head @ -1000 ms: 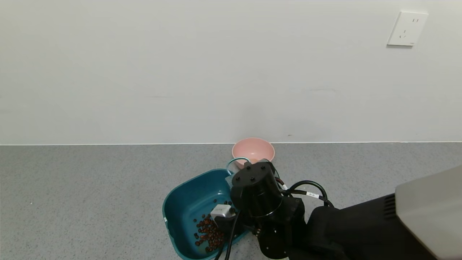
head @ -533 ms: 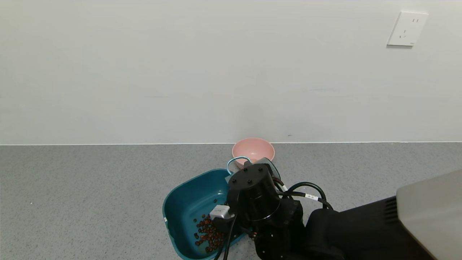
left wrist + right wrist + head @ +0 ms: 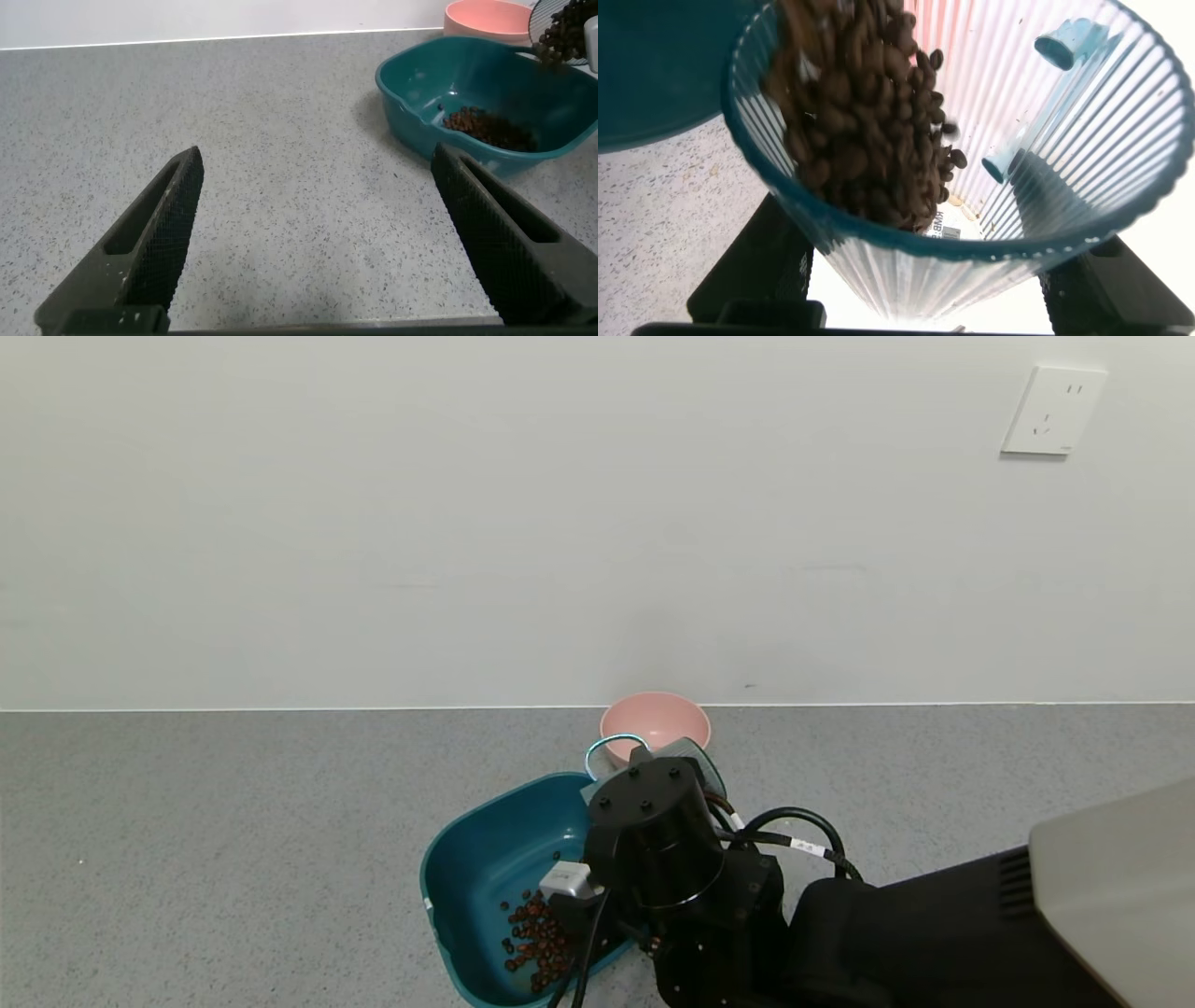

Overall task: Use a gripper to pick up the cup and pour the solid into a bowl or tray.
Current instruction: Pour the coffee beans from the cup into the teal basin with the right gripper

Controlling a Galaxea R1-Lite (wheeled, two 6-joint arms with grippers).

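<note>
Dozens of beans (image 3: 854,121) slide along the tilted cup (image 3: 971,149) clamped in the right gripper (image 3: 653,821) over the teal tub (image 3: 476,859); left gripper (image 3: 318,243) gapes idle

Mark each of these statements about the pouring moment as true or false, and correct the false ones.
1. The right gripper holds the cup. True.
2. The cup is empty. False: many beans are still inside it.
3. Some beans already lie in the teal tub. True.
4. The pink bowl stands nearer the robot than the tub. False: it stands behind the tub, close to the wall.
5. The left gripper is closed on the tub's rim. False: it is open above the bare counter, apart from the tub.
</note>
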